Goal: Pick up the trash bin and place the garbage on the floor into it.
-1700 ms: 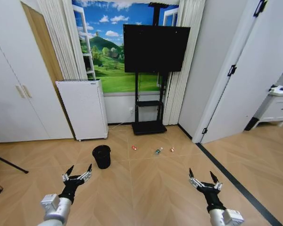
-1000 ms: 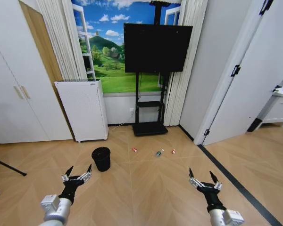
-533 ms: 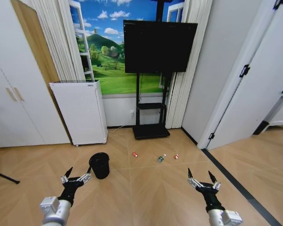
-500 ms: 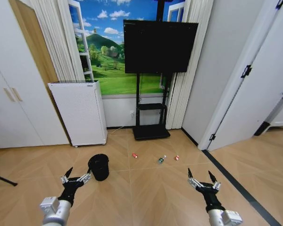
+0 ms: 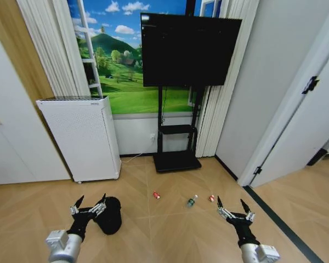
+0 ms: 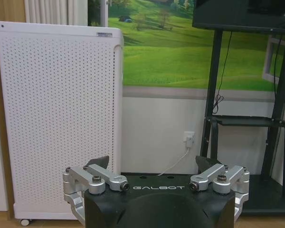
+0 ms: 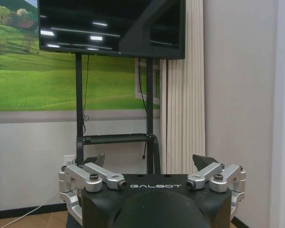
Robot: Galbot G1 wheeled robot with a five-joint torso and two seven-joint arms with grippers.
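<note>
My small black round mesh-sided trash bin (image 5: 110,215) stands on the light tan herringbone parquet floor (image 5: 164,230), out in front of the white perforated appliance (image 5: 79,137) and toward me. It sits just right of my left jaws (image 5: 88,206), nearly touching them in the head view, and the jaws are spread wide with nothing in them. My right jaws (image 5: 232,207) are also spread and empty, well apart from the bin. So the left arm is clearly the nearer one. The bin is upright, its long axis vertical. To the right of the bin, the garbage lies in a row: a red crushed can (image 5: 156,194), a clear green-labelled bottle (image 5: 192,201), a red-and-white scrap (image 5: 212,198).
</note>
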